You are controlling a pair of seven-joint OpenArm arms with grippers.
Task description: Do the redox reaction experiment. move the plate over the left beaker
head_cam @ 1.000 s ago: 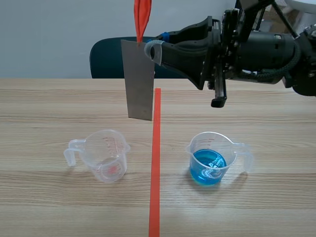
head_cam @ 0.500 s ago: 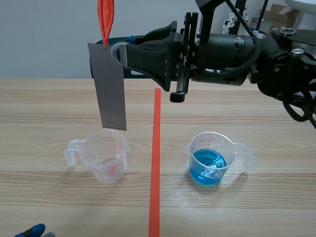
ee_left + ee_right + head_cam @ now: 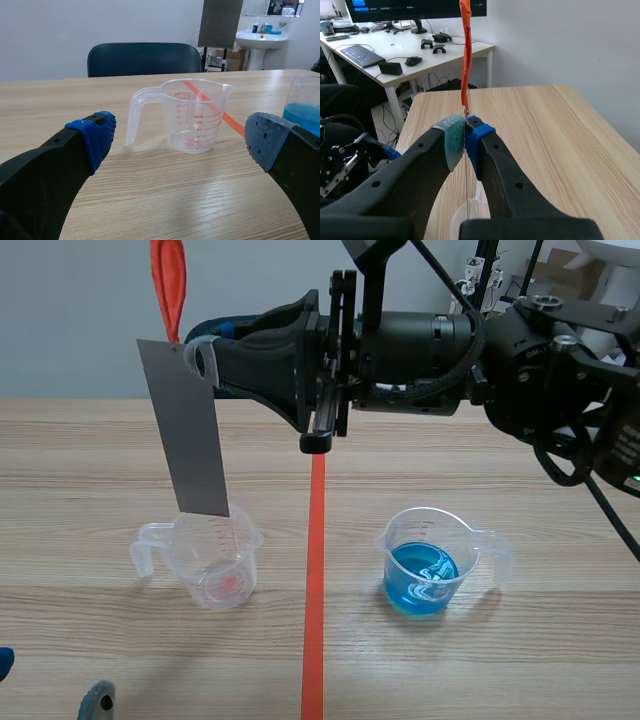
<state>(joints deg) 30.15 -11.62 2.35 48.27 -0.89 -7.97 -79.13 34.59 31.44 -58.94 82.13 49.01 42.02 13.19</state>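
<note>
A grey metal plate (image 3: pixel 185 435) hangs upright from an orange ribbon (image 3: pixel 168 285). My right gripper (image 3: pixel 205 355), reaching across from the right, is shut on the plate's top corner. The plate's lower edge sits above the rim of the empty clear left beaker (image 3: pixel 215 558). In the right wrist view the plate (image 3: pixel 468 192) shows edge-on, pinched in the right gripper (image 3: pixel 465 137). My left gripper (image 3: pixel 177 145) is open low over the table, with the left beaker (image 3: pixel 192 117) ahead between its fingers (image 3: pixel 92 137). Its tips show at the scene's near left, the left gripper (image 3: pixel 48 685).
A second clear beaker (image 3: pixel 425 562) holding blue liquid stands right of the red tape line (image 3: pixel 315 590). A dark blue chair (image 3: pixel 142 57) stands behind the table's far edge. The right arm's body (image 3: pixel 480 350) spans the upper middle and right of the scene.
The right arm has carried the plate leftward from beside the red line to over the left beaker. The left gripper has risen into view at the near left and opened.
</note>
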